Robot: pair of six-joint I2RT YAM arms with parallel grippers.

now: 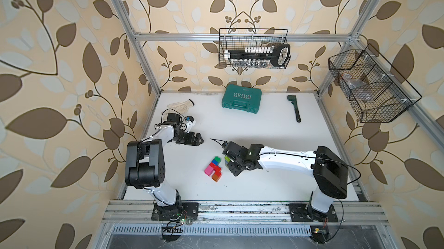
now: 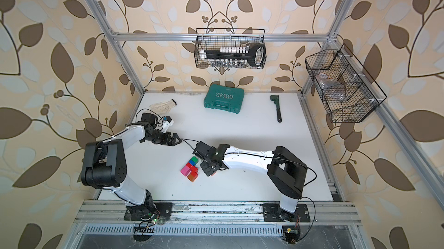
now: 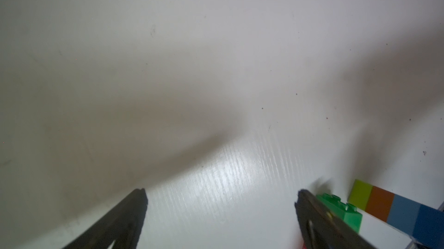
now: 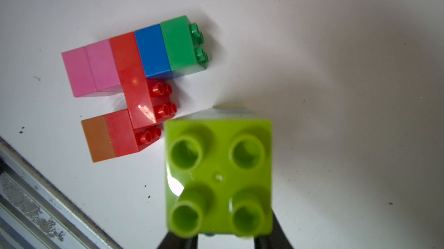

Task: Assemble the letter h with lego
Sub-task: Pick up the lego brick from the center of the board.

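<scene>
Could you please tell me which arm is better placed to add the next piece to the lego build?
Probably right. The lime-topped stack sits inside the right claw, beside the lego build; the left claw is open and empty.

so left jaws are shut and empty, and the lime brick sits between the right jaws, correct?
No: the left jaws stand open, not shut; the left wrist view shows the wide gap. They are empty, and the lime brick does sit between the right jaws.

Bright, even light; soft shadows + glare on table (image 3: 235,170); wrist cams blurry, top views edge-warped.
</scene>
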